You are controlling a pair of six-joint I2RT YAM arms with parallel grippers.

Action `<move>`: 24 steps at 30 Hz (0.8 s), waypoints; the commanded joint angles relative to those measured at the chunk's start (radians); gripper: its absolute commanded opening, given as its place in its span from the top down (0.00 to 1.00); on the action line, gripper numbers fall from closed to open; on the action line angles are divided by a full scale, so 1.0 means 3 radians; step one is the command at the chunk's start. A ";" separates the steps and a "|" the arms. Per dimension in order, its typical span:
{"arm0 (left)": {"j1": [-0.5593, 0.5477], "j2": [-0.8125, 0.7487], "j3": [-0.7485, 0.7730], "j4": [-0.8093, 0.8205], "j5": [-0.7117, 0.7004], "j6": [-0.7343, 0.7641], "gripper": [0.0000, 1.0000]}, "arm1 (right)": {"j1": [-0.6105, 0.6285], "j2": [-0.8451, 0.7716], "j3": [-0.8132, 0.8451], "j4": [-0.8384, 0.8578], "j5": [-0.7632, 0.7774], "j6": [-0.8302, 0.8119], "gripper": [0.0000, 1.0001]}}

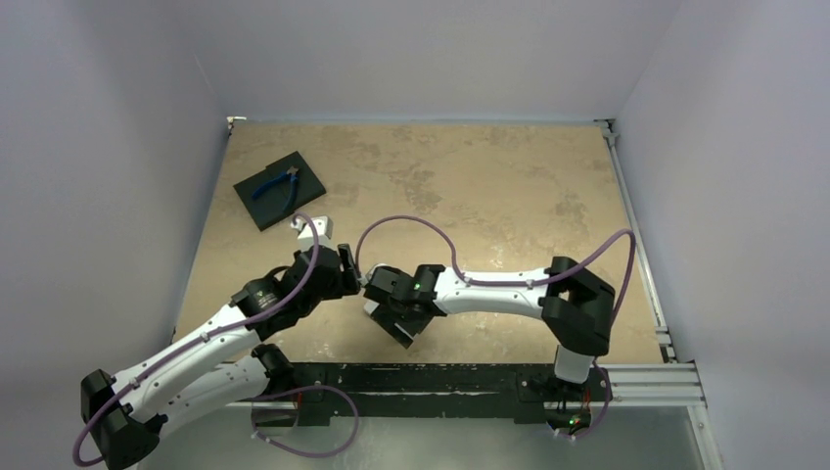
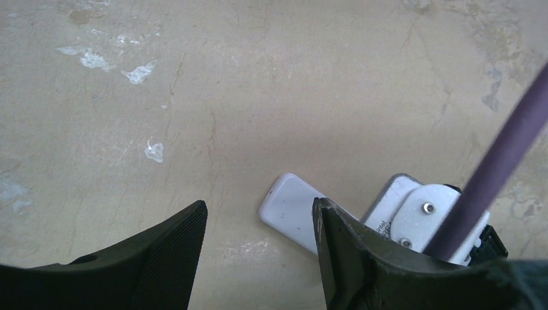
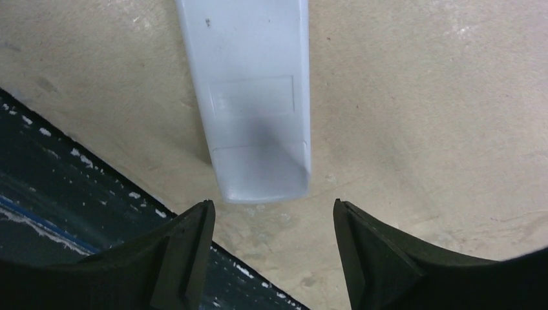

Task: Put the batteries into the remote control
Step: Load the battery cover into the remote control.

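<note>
The remote control [image 3: 249,97] lies on the table with its plain white back up. A rectangular cover outline shows on it. Its near end sits just beyond my right gripper [image 3: 271,206], which is open and empty and does not touch it. My left gripper [image 2: 258,206] is open and empty. The remote's other rounded end [image 2: 289,210] lies just past its right finger [image 2: 349,258]. In the top view the right [image 1: 401,328] gripper alone is over the remote and hides most of it. No batteries are in view.
A black square pad [image 1: 311,176] with blue-handled pliers [image 1: 277,186] lies at the far left. The dark near edge of the table [image 3: 58,194] runs close beside the right gripper. The right arm's wrist camera [image 2: 423,219] and a purple cable [image 2: 504,155] crowd the left wrist view.
</note>
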 commanded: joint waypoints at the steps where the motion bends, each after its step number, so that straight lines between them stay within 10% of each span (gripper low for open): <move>1: -0.0053 0.0100 0.0042 0.0146 0.0327 -0.0040 0.39 | 0.0041 -0.0424 -0.0049 0.0524 0.0177 0.0078 0.25; 24: -0.0052 0.0485 -0.0202 0.0566 0.0737 -0.0113 0.39 | -0.0160 -0.1628 -0.1162 0.1226 0.0461 0.0896 0.32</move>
